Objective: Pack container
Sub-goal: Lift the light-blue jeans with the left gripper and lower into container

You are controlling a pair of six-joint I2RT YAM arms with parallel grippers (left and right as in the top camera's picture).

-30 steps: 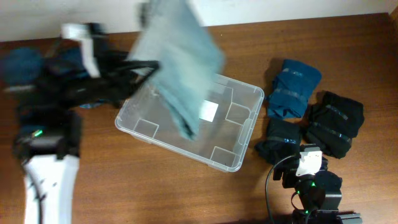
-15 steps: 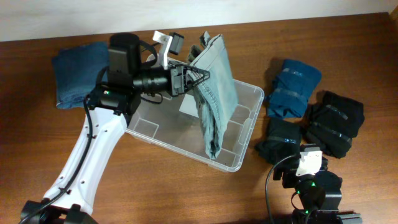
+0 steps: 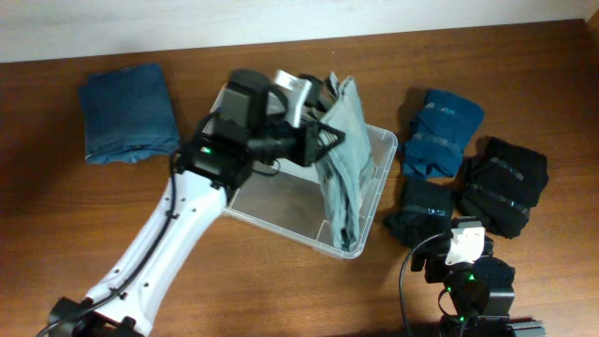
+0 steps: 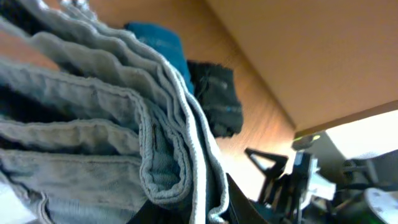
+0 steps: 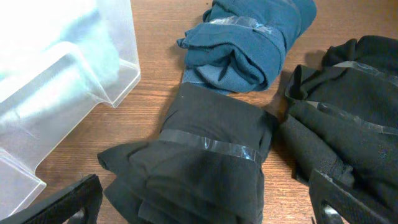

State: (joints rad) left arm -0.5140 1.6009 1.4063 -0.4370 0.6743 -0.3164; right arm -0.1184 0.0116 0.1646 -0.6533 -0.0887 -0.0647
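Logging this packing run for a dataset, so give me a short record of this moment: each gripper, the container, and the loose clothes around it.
left gripper: shut on the grey-blue folded garment
garment: hangs upright, lower end down in the right end of the container
right gripper: open, empty, facing the dark taped bundle
left of container: folded blue cloth, flat on the table
right of container: teal taped bundle and black bundle, both outside it

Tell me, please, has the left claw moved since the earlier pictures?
Yes: the left claw, gripping the grey cloth, shifted right, toward the container's right rim.
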